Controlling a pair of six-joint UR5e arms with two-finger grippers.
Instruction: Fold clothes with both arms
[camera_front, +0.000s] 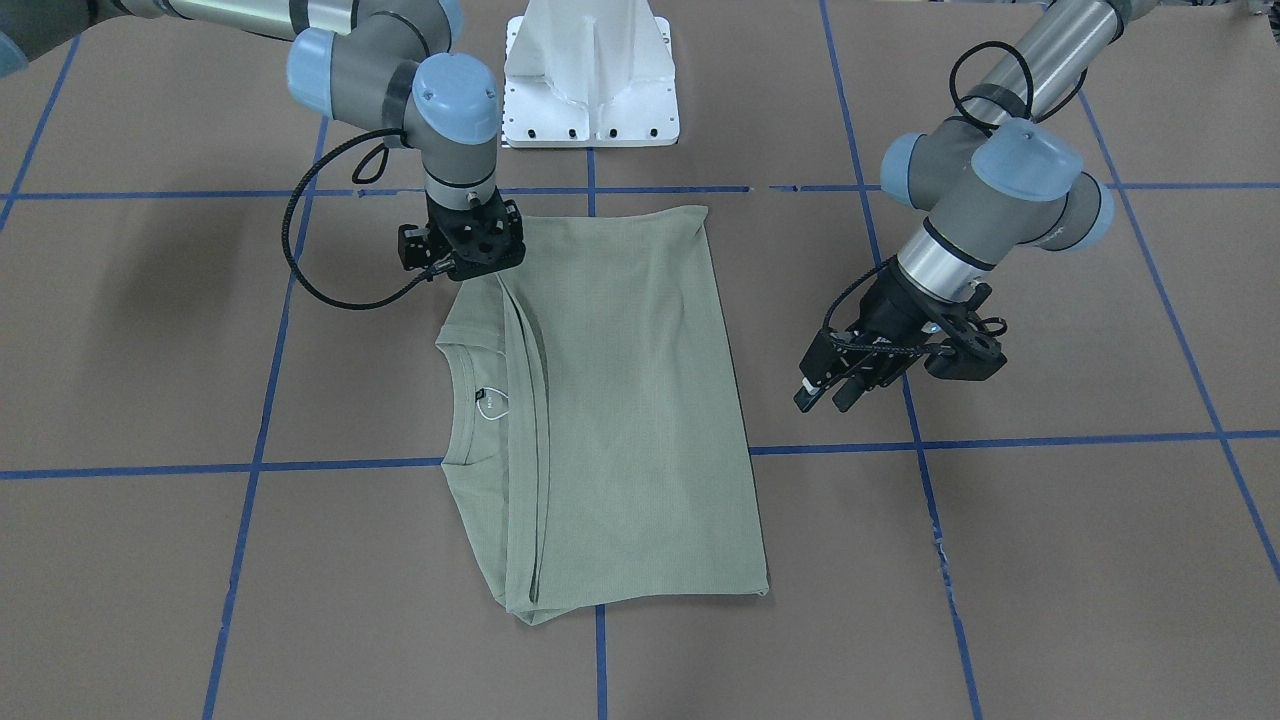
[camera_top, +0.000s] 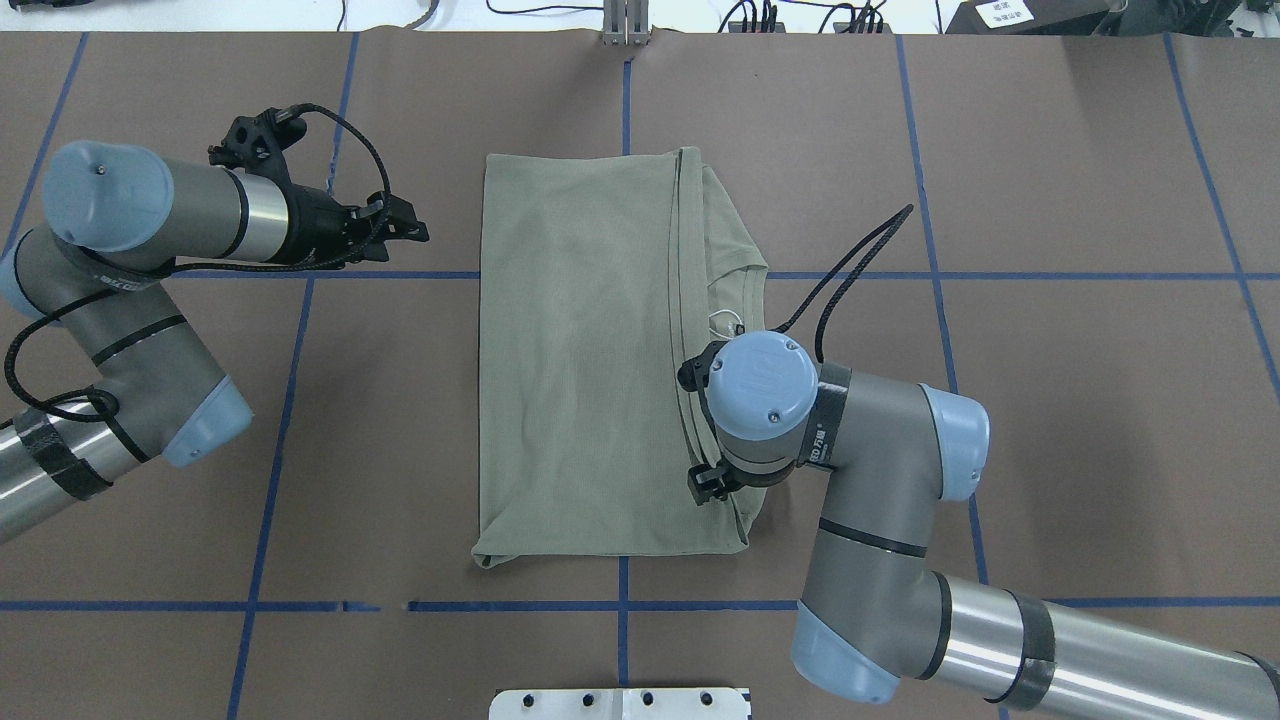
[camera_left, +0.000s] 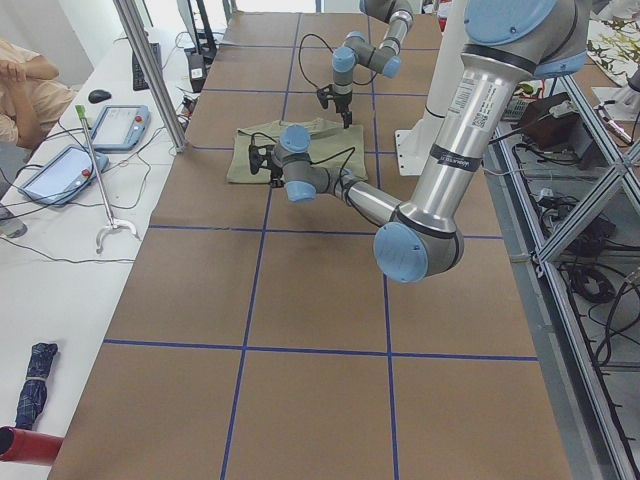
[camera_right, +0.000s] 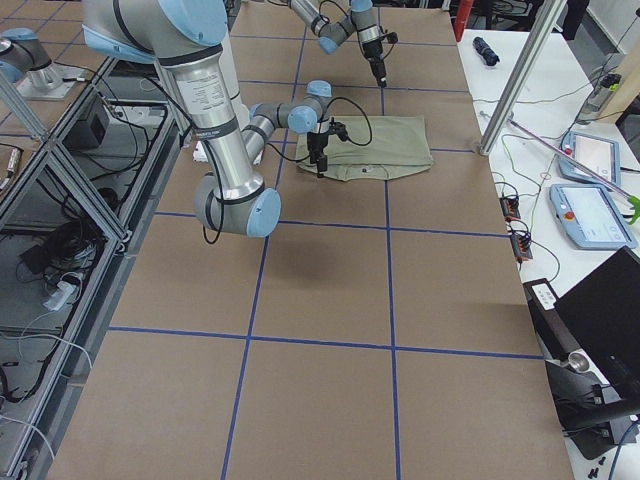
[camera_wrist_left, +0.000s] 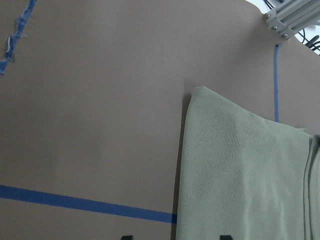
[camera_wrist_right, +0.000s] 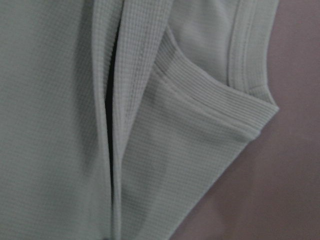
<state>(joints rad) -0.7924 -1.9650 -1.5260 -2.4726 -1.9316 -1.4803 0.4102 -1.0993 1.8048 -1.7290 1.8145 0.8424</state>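
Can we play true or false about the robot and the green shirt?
1. The shirt is pale green. True.
2. The left gripper is holding the shirt. False: it hangs over the bare table beside the shirt, jaws open and empty.
3. The right gripper is over the edge of the shirt. True.
4. The shirt lies spread out with both sleeves sticking out. False: it is folded into a long rectangle and no sleeves stick out.
5. The tape lines on the table are red. False: they are blue.
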